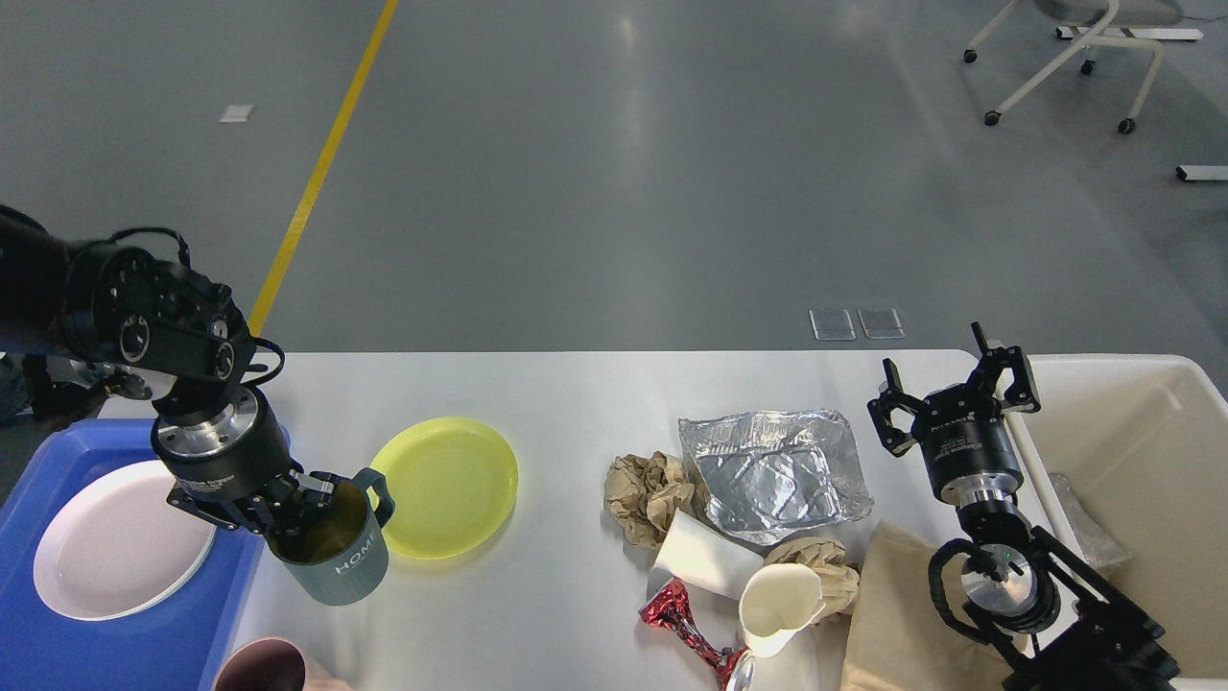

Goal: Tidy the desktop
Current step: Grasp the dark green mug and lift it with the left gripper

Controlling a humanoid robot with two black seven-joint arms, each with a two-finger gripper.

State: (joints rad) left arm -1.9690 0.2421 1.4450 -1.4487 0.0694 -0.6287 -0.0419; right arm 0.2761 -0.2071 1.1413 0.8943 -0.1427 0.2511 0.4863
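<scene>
The white-grey desktop point(576, 393) spans the lower half of the head view. My left gripper point(293, 504) is shut on the rim of a teal mug point(336, 557) marked HOME and holds it tilted above the desktop, just right of the blue tray point(38, 633). A white plate point(120, 542) lies in that tray. A yellow plate point(446, 485) lies beside the mug. My right gripper point(950, 389) is open and empty, pointing up near the cream bin point(1142, 461). A crumpled foil tray point(777, 475), brown paper wads point(648, 494), white paper cups point(777, 605) and a red wrapper point(681, 619) lie at centre right.
A brown paper bag point(902, 614) lies under my right arm. A dark pink cup point(259, 667) stands at the bottom edge. The cream bin holds a foil scrap point(1084, 523). A wheeled chair point(1074, 58) stands on the floor far right.
</scene>
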